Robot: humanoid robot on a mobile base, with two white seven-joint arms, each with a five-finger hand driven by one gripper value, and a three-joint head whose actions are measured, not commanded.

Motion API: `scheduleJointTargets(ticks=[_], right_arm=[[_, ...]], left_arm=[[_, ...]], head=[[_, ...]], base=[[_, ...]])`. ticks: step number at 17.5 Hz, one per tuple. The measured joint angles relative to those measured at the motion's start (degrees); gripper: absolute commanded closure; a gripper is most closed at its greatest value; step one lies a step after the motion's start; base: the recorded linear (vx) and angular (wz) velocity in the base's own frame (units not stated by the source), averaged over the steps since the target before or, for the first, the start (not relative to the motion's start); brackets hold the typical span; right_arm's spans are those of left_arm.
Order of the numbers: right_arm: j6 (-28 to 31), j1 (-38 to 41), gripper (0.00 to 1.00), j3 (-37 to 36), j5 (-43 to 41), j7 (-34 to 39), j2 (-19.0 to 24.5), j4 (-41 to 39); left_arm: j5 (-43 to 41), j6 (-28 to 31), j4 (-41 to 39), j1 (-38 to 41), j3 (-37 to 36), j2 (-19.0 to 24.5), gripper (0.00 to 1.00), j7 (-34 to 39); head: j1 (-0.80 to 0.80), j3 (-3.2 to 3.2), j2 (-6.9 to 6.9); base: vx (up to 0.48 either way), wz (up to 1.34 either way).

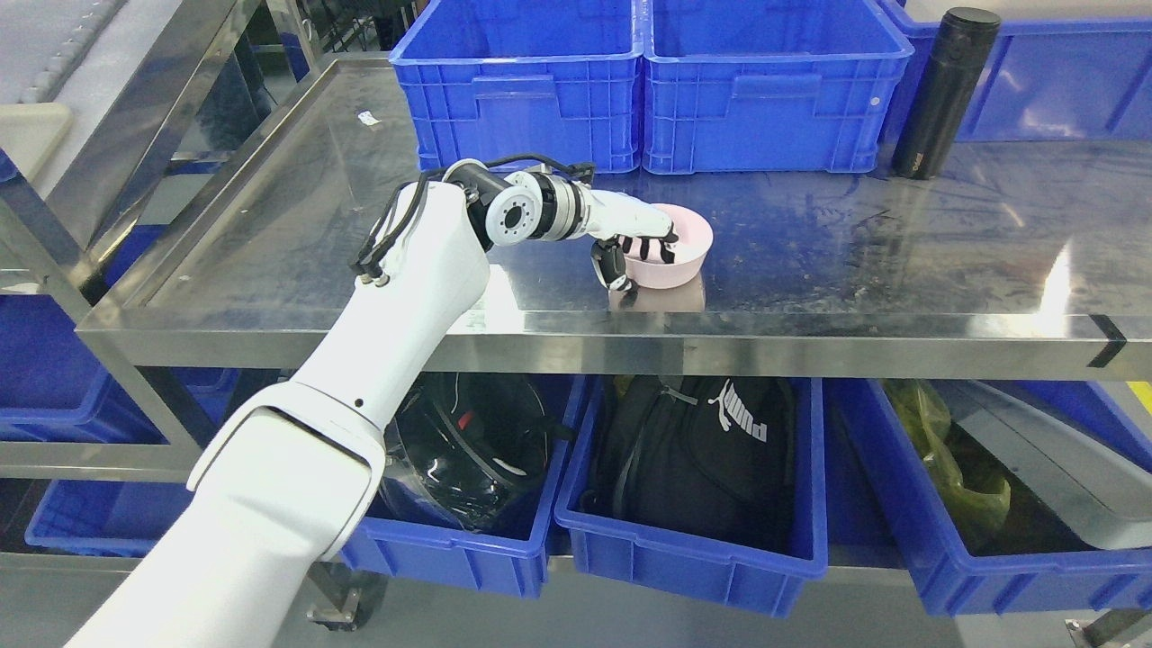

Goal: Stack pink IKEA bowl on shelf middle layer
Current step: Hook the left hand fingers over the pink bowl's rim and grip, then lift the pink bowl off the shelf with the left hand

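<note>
A pink bowl [677, 255] sits upright on the steel shelf [810, 261], near its front edge and a little right of the middle of my view. My left hand [634, 256] reaches in from the lower left and grips the bowl's left rim: fingers [650, 247] curl over the rim into the bowl, and the thumb [614, 267] presses the outer wall. The bowl rests on the shelf surface. Only one bowl shows. The right arm is out of sight.
Two blue crates [531, 85] [765, 85] stand at the back of the shelf, with a third crate [1062, 81] at far right. A black flask [943, 94] stands upright to the right. Blue bins [693, 540] holding bags sit below.
</note>
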Motion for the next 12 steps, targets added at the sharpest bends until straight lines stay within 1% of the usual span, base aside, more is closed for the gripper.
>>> scheduleJointTargets(ticks=[4,7,9,12], right_arm=[[0.00,0.00,0.00,0.00,0.00,0.00,0.00,0.00],[0.00,0.00,0.00,0.00,0.00,0.00,0.00,0.00],[0.00,0.00,0.00,0.00,0.00,0.00,0.00,0.00],[0.00,-0.01,0.00,0.00,0.00,0.00,0.00,0.00]], left_arm=[[4.25,-7.65,1.60,0.17,3.63,-0.34,1.00,0.33],[6.64,-13.45,1.08,0.21,8.51,-0.51,1.00,1.70],[7.64,-15.81,-0.13,0.57,12.09,-0.59,1.00,2.39],[9.72,-17.22,-2.76,1.47,17.71,-0.70,1.00,3.96]], head=[[0.00,0.00,0.00],[0.00,0.00,0.00],[0.00,0.00,0.00],[0.00,0.00,0.00]], base=[[0.002,0.08],[0.004,-0.07],[0.014,-0.09],[0.013,0.02]])
